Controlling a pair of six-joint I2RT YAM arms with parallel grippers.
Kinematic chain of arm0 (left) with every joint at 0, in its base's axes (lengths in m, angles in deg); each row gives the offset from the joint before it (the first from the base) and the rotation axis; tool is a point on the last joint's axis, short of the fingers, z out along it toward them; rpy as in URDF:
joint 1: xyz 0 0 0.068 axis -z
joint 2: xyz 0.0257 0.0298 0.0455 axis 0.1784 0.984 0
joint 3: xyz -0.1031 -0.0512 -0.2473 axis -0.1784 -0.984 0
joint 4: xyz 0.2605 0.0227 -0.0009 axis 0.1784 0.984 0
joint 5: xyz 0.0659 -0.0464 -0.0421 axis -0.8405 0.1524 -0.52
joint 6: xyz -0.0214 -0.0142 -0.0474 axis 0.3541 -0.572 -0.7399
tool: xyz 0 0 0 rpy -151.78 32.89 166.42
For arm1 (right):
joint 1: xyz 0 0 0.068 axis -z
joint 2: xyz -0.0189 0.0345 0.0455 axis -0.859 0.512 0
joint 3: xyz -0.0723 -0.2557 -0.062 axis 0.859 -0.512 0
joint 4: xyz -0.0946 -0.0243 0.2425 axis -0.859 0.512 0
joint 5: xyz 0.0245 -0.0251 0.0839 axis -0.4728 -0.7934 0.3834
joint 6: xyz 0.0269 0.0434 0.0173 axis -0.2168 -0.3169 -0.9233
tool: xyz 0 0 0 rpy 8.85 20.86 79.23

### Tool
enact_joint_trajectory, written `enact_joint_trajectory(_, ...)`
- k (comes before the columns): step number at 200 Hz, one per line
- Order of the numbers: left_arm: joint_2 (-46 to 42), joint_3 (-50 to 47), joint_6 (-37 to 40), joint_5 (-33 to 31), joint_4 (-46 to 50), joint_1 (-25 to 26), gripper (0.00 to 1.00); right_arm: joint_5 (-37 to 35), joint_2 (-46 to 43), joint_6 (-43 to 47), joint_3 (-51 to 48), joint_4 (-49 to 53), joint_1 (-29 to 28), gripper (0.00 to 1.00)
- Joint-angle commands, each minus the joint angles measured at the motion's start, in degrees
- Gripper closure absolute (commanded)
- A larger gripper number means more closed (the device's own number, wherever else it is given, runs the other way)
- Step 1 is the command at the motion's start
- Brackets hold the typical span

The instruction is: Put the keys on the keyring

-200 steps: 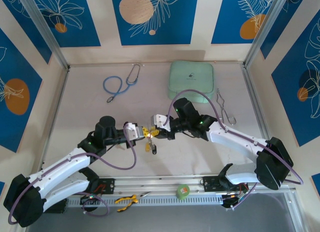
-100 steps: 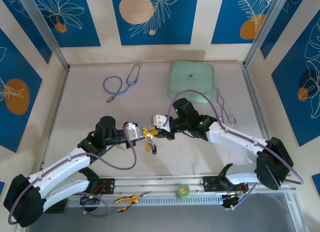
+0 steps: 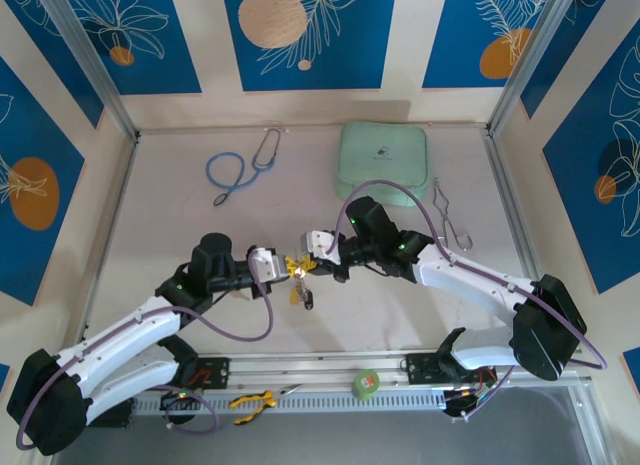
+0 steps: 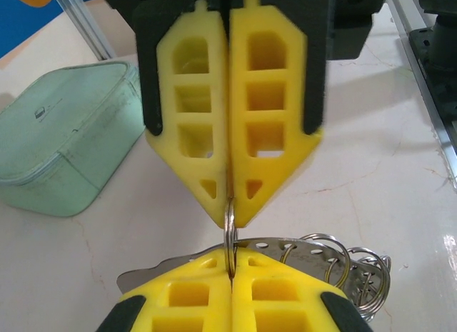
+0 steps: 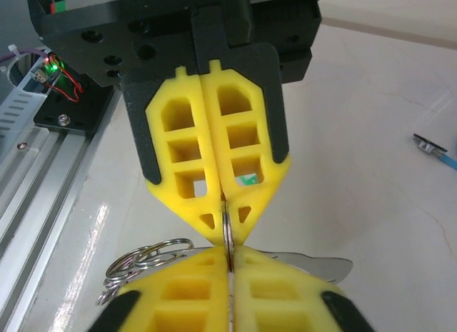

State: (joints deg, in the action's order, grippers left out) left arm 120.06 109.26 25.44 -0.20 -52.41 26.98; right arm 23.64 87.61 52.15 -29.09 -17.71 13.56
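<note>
My left gripper [image 3: 284,266] and right gripper [image 3: 311,261] meet tip to tip above the table's middle. Both are shut on one small split ring [image 4: 229,230], which stands edge-on between the two pairs of yellow fingers. In the left wrist view my left gripper [image 4: 230,273] is at the bottom and the right gripper [image 4: 230,212] points down from above. The ring [image 5: 226,235] crosses the keyring [image 4: 303,248], a silvery perforated metal band with more split rings [image 4: 360,275] on it. Small keys [image 3: 300,296], one yellow and one dark, dangle below the grippers.
A mint-green case [image 3: 382,158] lies at the back, a blue stethoscope [image 3: 235,171] back left, and metal tongs [image 3: 450,216] to the right. A green tape roll [image 3: 367,384] and yellow-handled pliers [image 3: 254,401] rest on the front rail.
The right gripper's fingers have closed onto the split ring. Both arms have stayed almost where they were, and the keys still hang beneath.
</note>
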Motion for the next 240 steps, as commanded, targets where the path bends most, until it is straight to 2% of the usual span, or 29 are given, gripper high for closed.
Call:
enact_joint_trajectory(1, -0.4, 0.65, 0.33, 0.5, -0.29, -0.07, 1.0, 1.66, 0.8, -0.05, 2.15, 0.24, -0.83, 1.0)
enact_joint_trajectory(7, -0.42, 0.62, 0.0, 0.38, -0.46, -0.08, 1.0, 1.67, 0.93, -0.12, 2.25, 0.32, -0.85, 1.0)
enact_joint_trajectory(14, -0.49, 0.53, -0.69, -0.01, -0.95, -0.07, 0.89, 1.65, 1.11, -0.16, 2.25, 0.44, -0.85, 1.0)
enact_joint_trajectory(21, -0.7, 0.34, -1.35, -0.25, -1.7, -0.03, 0.82, 1.57, 1.19, -0.16, 2.26, 0.54, -0.93, 1.0)
enact_joint_trajectory(35, -1.01, 0.06, -1.75, -0.16, -2.39, -0.01, 0.8, 1.56, 1.26, -0.07, 2.18, 0.66, -0.91, 1.0)
enact_joint_trajectory(60, -1.17, 0.41, -1.27, 0.43, -1.82, -0.08, 0.85, 1.21, 1.45, 0.67, 2.67, 1.47, -1.02, 1.0)
enact_joint_trajectory(93, -1.01, 1.18, -0.6, 1.52, -0.3, -0.09, 1.0, 0.53, 1.68, 1.5, 3.3, 2.69, -1.19, 1.0)
enact_joint_trajectory(105, -1.04, 1.15, -1.13, 1.52, -0.54, -0.05, 1.0, -0.22, 1.53, 1.14, 3.13, 2.2, -1.11, 1.0)
enact_joint_trajectory(120, -1.28, 1.81, -2.92, 0.19, 0.25, -0.08, 1.0, -2.43, -0.19, -0.84, 1.68, -0.82, -0.43, 0.84)
enact_joint_trajectory(146, -1.18, 5.77, -12.15, -3.39, 4.94, -0.08, 1.0, -2.98, -5.92, -5.69, -1.37, -5.33, 2.99, 0.79)
enact_joint_trajectory(163, -0.33, 9.31, -21.31, -9.12, 9.77, 0.01, 1.0, -1.97, -9.17, -8.22, -1.92, -3.94, 4.12, 0.79)
enact_joint_trajectory(183, 2.1, 14.76, -30.55, -16.42, 18.52, 0.71, 1.0, 1.59, -10.98, -10.0, -1.53, 0.91, 2.51, 0.81)
enact_joint_trajectory(201, 6.09, 21.09, -39.92, -23.66, 28.52, 1.67, 1.0, 4.32, -11.18, -12.06, -2.47, 1.55, -1.77, 0.81)
enact_joint_trajectory(216, 10.44, 26.73, -48.48, -26.41, 36.35, 1.61, 1.0, 0.93, -9.72, -14.32, -4.73, -3.51, -5.73, 0.82)
enact_joint_trajectory(240, 16.95, 35.56, -58.29, -24.35, 45.94, 1.61, 1.0, -8.95, -5.43, -18.53, -8.81, -17.01, -9.28, 0.85)
